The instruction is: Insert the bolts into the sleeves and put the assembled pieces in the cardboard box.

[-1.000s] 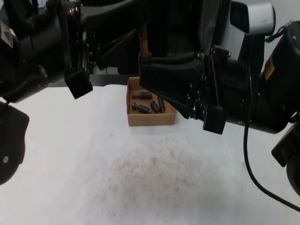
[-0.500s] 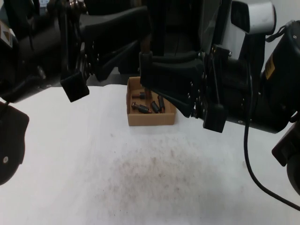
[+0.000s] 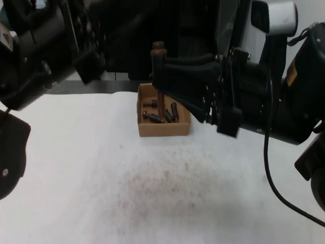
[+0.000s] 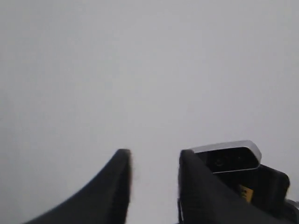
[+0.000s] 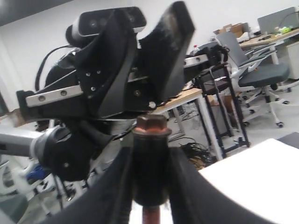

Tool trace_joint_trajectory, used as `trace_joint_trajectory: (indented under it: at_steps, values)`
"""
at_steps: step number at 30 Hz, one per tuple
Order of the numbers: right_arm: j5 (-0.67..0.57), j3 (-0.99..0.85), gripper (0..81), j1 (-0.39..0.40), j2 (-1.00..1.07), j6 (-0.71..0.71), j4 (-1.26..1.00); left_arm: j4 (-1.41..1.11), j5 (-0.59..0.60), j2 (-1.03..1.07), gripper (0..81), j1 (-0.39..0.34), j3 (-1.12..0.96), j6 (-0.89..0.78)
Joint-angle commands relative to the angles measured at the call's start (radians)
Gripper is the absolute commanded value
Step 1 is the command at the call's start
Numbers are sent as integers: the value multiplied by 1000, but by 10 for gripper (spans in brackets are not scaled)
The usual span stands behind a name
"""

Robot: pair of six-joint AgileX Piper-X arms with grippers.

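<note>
My right gripper (image 3: 158, 68) hangs above the cardboard box (image 3: 147, 128), shut on a dark sleeve (image 5: 150, 172). A copper bolt (image 3: 160, 96) stands upright through the sleeve, its hex head (image 5: 151, 123) on top and its shaft sticking out below towards the box. Several dark assembled pieces (image 3: 155, 117) lie in the box. My left gripper (image 5: 149, 28) is raised just beyond the bolt head, apart from it. Its fingers (image 4: 117, 191) stand open with nothing between them.
White cloth (image 3: 152, 193) covers the bench in front of the box, with a faint reddish stain at its middle. The right arm's body (image 3: 274, 101) and its cable (image 3: 269, 173) take up the right side. Another dark arm (image 3: 30, 56) fills the upper left.
The bolt has dropped lower through the sleeve in my right gripper. The left arm has swung up and back, away from the bolt.
</note>
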Motion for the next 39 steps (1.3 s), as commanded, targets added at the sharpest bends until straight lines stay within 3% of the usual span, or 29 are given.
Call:
trace_joint_trajectory:
  at_steps: [1,4,7,10,18,23,30,39]
  values:
    - [137,-34,9,-13,-6,1,66,-11,-24,-4,4,18,-5,11]
    - [249,-107,9,-39,-6,-85,304,24,-24,-4,3,49,-5,14]
    - [353,-238,9,-90,35,-187,693,117,-23,-4,3,74,-5,20]
    - [359,-392,9,-148,135,-211,906,312,-69,-4,3,83,-5,56]
    - [359,-750,9,-186,494,-219,1064,942,-349,-31,3,83,-5,258]
    - [359,-977,9,-186,705,-226,1186,1189,-388,-65,3,83,-5,354]
    - [442,-1188,9,-186,912,-249,1245,1256,-388,-92,3,83,-5,374]
    - [523,-1292,9,-200,1036,-271,1276,1276,-388,-95,3,83,-5,374]
